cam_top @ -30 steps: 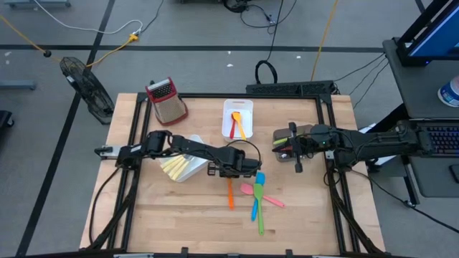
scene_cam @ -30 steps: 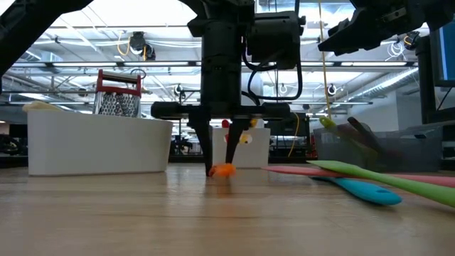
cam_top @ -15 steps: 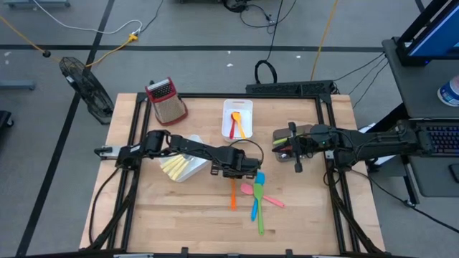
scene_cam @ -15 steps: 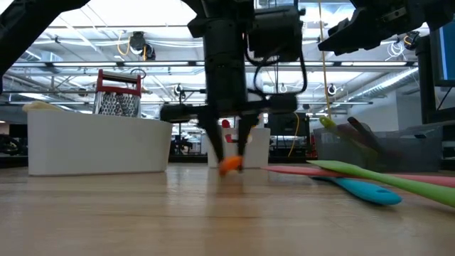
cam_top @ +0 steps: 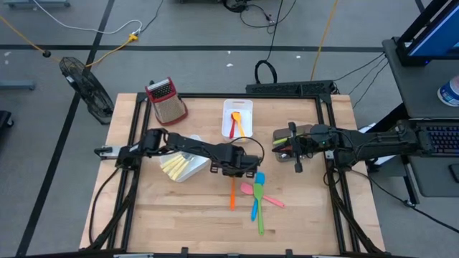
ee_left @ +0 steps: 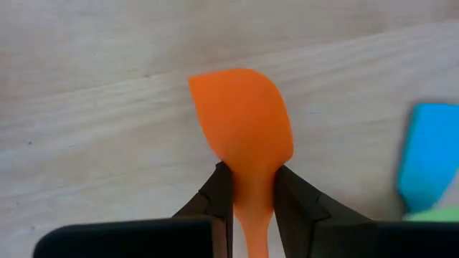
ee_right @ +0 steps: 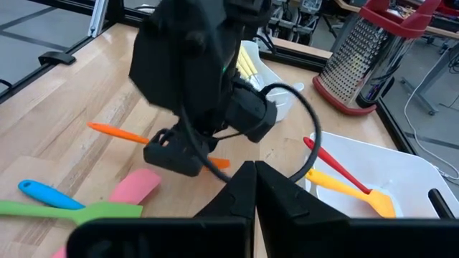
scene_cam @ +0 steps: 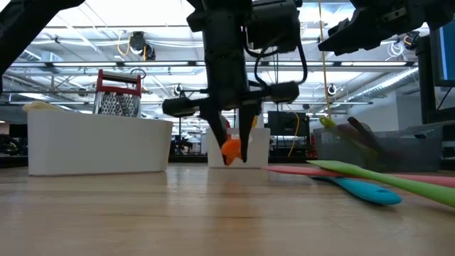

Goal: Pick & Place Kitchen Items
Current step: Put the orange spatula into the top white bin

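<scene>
My left gripper (cam_top: 233,172) sits at the table's middle, shut on an orange spatula (cam_top: 232,193) whose handle runs toward the near edge. Its blade (scene_cam: 230,149) shows above the tabletop in the low view. A pink spatula (cam_top: 251,190), a blue one (cam_top: 255,199) and a green one (cam_top: 259,215) lie flat on the wood just right of it. My right gripper (ee_right: 254,175) is shut and hovers over the grey bin (cam_top: 287,136) at the table's right. My left gripper pinches the orange spatula's neck (ee_left: 247,193), just behind the blade, between its two fingers (ee_left: 219,190). The fingers point down from above and lie across the spatula. The blade end is lifted off the table; whether the handle's free end (cam_top: 231,208) rests on the wood, I cannot tell.
A white bin (cam_top: 237,107) at the far middle holds a red and a yellow utensil. Another white bin (cam_top: 188,170) with yellow pieces sits under the left arm. The metal grater (cam_top: 166,100) stands at the far left. Bare wood lies along the near edge.
My left gripper has risen and tipped a little, staying shut on the orange spatula. The spatula's blade end, which was on the table, now hangs above it and has shifted slightly toward the table's right.
</scene>
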Controlling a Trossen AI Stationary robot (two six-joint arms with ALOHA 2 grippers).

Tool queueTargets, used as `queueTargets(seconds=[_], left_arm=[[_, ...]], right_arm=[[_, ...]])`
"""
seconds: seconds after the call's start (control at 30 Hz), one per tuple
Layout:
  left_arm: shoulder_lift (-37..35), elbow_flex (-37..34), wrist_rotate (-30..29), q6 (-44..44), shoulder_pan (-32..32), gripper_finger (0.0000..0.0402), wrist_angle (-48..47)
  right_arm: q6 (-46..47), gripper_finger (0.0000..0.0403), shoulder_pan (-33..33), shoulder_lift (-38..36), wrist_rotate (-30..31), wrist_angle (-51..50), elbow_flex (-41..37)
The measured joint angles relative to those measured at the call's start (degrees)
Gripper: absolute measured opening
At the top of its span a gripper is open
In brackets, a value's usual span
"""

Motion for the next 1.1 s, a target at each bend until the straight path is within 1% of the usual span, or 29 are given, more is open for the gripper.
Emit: queueTargets(seconds=[0.17, 0.37, 0.47, 0.67, 0.77, 0.83, 0.87, 1.0, 1.1], left_arm=[[-1.6, 0.1, 2.2, 2.4, 0.2, 0.0058, 0.1], [-6.0, 0.1, 4.0, 6.8, 0.7, 0.0058, 0.0], [-9.0, 0.1, 2.9, 8.1, 1.6, 0.0058, 0.0], [-14.7, 0.1, -1.8, 11.1, 5.2, 0.0058, 0.6], [-16.9, 0.1, -2.2, 13.8, 8.1, 0.0058, 1.7], [-17.6, 0.2, -1.9, 16.0, 10.2, 0.0058, 4.5], [-17.6, 0.3, -0.8, 17.2, 11.4, 0.0058, 6.3], [-17.1, 0.2, 7.7, 21.7, 17.7, 0.0058, 11.3], [-16.4, 0.3, 11.8, 23.2, 22.4, 0.0058, 12.0]], right_arm=[[0.0, 0.0000, 0.0, 0.0, 0.0, 0.0, 0.0], [-0.1, 0.0000, 0.0, 0.0, 0.0, -0.6, 0.0], [-0.1, 0.0000, 0.0, 0.0, 0.0, -0.6, 0.0], [-0.4, 0.0000, 0.0, 0.0, 0.0, -0.4, 0.0], [-0.4, 0.0000, 0.0, 0.0, 0.0, -0.2, 0.0], [-0.4, 0.0000, 0.0, 0.0, 0.0, -0.2, 0.0], [-0.4, 0.0000, 0.0, 0.0, 0.0, -0.1, 0.0], [-0.4, 0.0000, 0.0, 0.0, 0.0, 0.3, 0.0], [-0.3, 0.0000, 0.0, 0.0, 0.0, 0.2, 0.0]])
